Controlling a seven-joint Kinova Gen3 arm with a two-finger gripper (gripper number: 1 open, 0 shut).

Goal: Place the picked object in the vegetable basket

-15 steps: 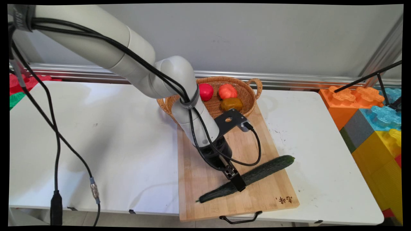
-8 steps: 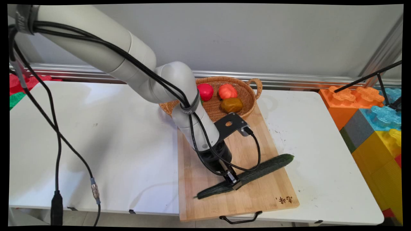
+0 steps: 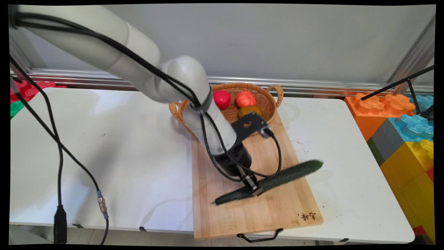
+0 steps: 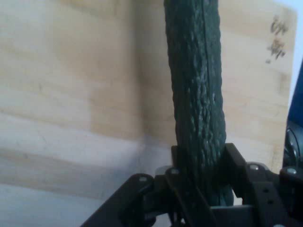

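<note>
Where a second ago lying flat, now lifted: cucumber [image 3: 267, 183] clamped near its middle by hand [image 3: 254, 186], clear of the cutting board [image 3: 242, 215] on the counter [image 3: 104, 156], right tip raised; basket [image 3: 267, 100] behind.

- The room light is bright and even, and the white table [image 3: 104, 156] shows only soft grey shadows.
- The long dark green cucumber [image 3: 274, 182] is blurred at its far end.
- The hand view is soft.

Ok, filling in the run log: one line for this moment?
gripper: shut on cucumber | cucumber: lifted above cutting board | behind: basket with vegetables
</note>
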